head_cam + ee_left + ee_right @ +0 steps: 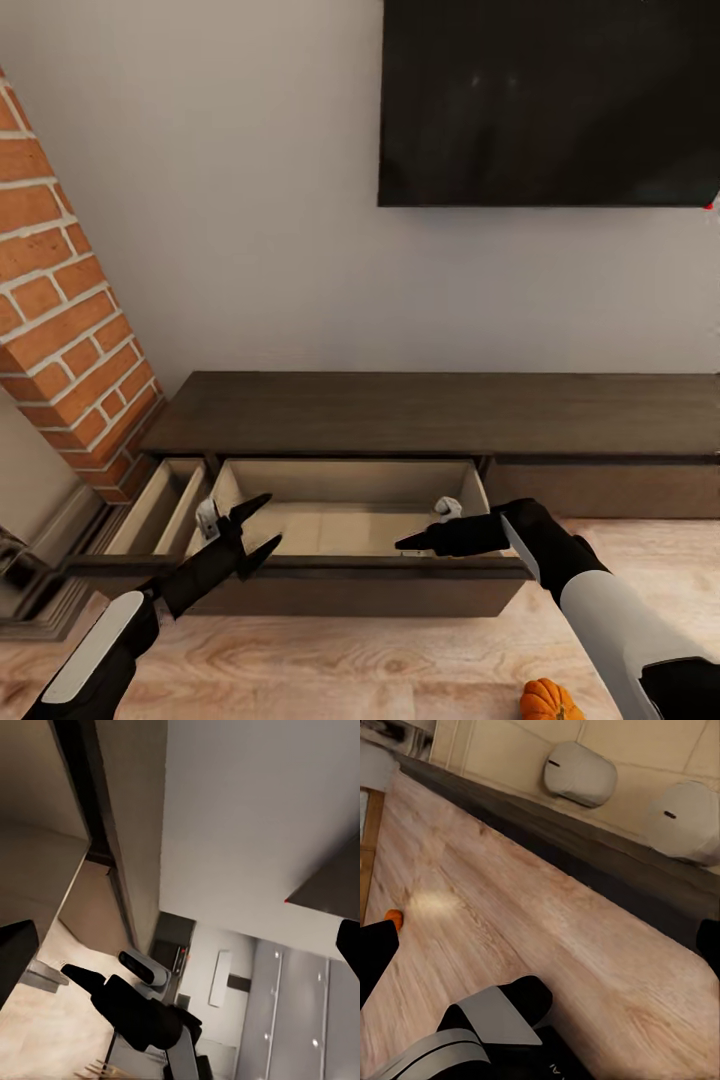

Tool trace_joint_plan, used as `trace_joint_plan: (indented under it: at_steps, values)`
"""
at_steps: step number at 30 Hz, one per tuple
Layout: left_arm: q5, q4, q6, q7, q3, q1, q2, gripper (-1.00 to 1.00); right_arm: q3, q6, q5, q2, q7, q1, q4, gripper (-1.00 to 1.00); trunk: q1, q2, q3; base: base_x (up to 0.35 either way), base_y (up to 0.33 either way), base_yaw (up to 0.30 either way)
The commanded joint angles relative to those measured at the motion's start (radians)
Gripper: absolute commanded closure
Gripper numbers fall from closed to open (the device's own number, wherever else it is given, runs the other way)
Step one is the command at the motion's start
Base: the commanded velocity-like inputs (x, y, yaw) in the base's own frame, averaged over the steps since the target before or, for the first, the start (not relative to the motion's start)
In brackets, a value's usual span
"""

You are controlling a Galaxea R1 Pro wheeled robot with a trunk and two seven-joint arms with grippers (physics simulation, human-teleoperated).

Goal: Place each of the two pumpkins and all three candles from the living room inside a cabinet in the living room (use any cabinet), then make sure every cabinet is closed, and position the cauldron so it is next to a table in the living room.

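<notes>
Drawer: the cabinet [440, 415] has its wide drawer [345, 520] pulled out; I see two pale candles [580, 772] lying inside.
Left gripper [262, 528]: I hold it at the drawer's front lip, fingers spread wide, nothing between them.
Right gripper [412, 543]: hovering over the drawer; its fingers stand wide apart.
Pumpkin [549, 700]: on the floor by my right arm, outside the cabinet.
Risk: turning for it, I judge my right forearm could catch the drawer front.
</notes>
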Motion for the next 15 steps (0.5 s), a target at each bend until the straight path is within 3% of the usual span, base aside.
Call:
trace_joint_plan:
  at_steps: [1,6,15]
  values:
    - [0.000,0.009,0.001,-0.005,-0.003,-0.001,0.001,-1.00,0.005,0.007,-0.006,-0.001,-0.001,-0.001,-0.001,-1.00,-0.001,0.000,-0.001,-0.324,0.026,0.000]
    - [0.000,0.022,0.001,-0.005,-0.003,-0.001,0.005,-1.00,0.005,0.008,-0.006,0.000,-0.001,0.000,-0.001,-1.00,-0.001,0.000,-0.001,-0.268,0.010,0.000]
    - [-0.002,0.031,0.001,-0.004,-0.005,-0.001,0.008,-1.00,0.012,0.011,0.002,0.003,0.049,-0.001,0.003,-1.00,-0.001,0.000,-0.001,-0.031,0.001,0.000]
